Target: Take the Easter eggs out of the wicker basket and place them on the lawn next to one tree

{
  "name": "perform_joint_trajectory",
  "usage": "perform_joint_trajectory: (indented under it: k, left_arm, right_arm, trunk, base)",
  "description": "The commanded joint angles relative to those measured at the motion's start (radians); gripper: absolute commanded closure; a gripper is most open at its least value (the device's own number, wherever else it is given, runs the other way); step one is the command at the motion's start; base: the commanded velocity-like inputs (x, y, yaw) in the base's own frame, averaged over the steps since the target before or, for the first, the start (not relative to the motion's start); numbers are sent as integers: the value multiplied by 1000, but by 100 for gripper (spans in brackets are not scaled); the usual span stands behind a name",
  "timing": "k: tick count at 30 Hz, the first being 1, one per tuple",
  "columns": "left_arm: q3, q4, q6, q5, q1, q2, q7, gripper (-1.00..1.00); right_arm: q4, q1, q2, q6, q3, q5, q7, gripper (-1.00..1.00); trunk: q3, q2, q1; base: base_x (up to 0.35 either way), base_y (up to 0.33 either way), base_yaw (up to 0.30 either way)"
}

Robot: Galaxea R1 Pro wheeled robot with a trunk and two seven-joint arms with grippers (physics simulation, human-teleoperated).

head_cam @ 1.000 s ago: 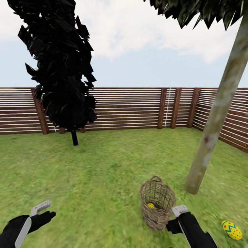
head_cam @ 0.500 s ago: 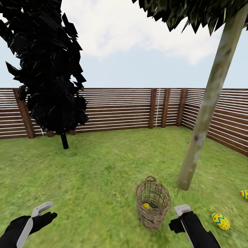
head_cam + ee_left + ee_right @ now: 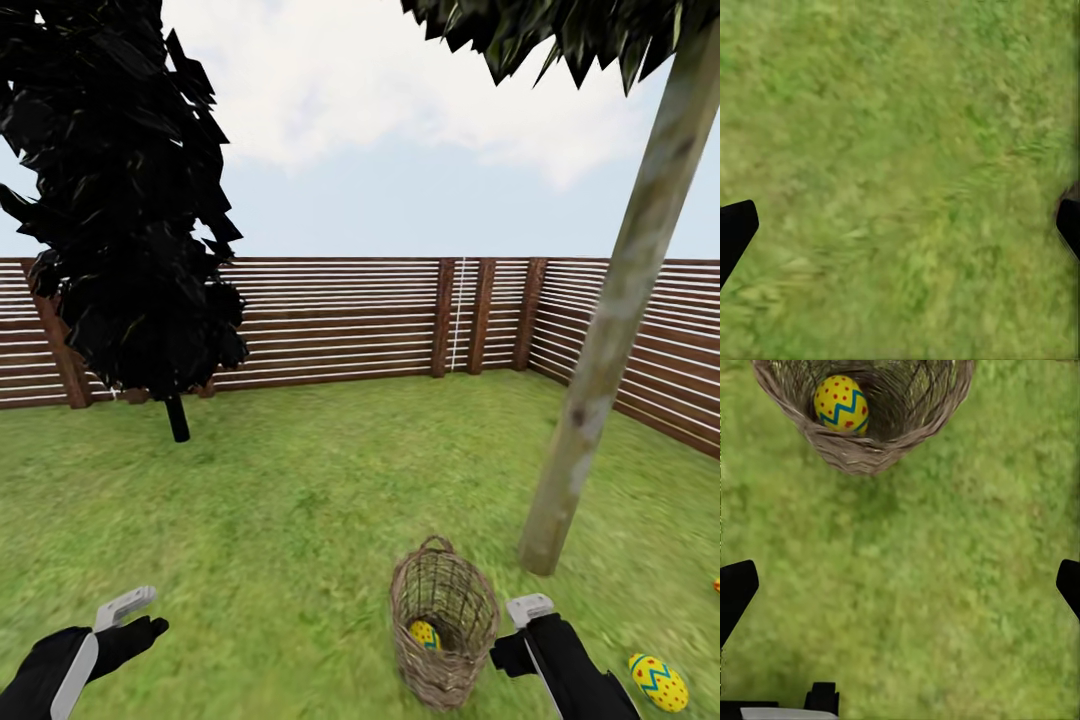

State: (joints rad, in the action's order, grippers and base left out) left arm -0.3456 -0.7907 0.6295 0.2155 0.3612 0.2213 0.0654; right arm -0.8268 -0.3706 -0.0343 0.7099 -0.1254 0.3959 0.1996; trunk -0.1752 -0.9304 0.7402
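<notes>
The wicker basket (image 3: 444,634) stands on the lawn (image 3: 300,520) just left of my right gripper (image 3: 522,632). One yellow Easter egg (image 3: 424,634) with a blue zigzag lies inside it, and the same egg (image 3: 841,403) sits in the basket (image 3: 862,442) in the right wrist view. A second egg (image 3: 658,682) lies on the grass to the right, near the pale trunk of the tree (image 3: 600,390). A sliver of another egg (image 3: 716,585) peeks in at the right edge. My right gripper (image 3: 900,589) is open over bare grass. My left gripper (image 3: 132,622) (image 3: 900,232) is open over grass too.
A black columnar tree (image 3: 125,200) stands at the back left. A dark brown slatted fence (image 3: 340,320) closes the garden at the back and along the right. Open grass stretches between the basket and the fence.
The whole view has swung right and then moved forward, so the basket and trunk sit lower in the picture. Both arms keep their pose, open.
</notes>
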Motion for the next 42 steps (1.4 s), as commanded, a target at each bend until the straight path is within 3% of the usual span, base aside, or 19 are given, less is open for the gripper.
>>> perform_joint_trajectory:
  k: [1,18,32,42]
  left_arm:
    - [-3,-1,6,-1,0,0,5,-100]
    - [-3,-1,6,-1,1,-2,5,-100]
    - [-3,0,6,-2,0,-4,4,-100]
    - [-3,1,6,0,0,-20,4,-100]
  right_arm:
    - [-2,-1,1,3,-2,11,9,-100]
    - [-2,-1,0,3,-2,9,9,-100]
    - [-3,-1,-2,3,-2,10,9,-100]
    - [-3,-1,-2,3,-3,11,9,-100]
  trunk:
    - [2,6,-3]
    - [55,125,-68]
    - [55,125,-68]
    - [55,125,-68]
  base:
    - [339,59,0]
    - [340,135,0]
    - [333,154,0]
    - [269,-158,0]
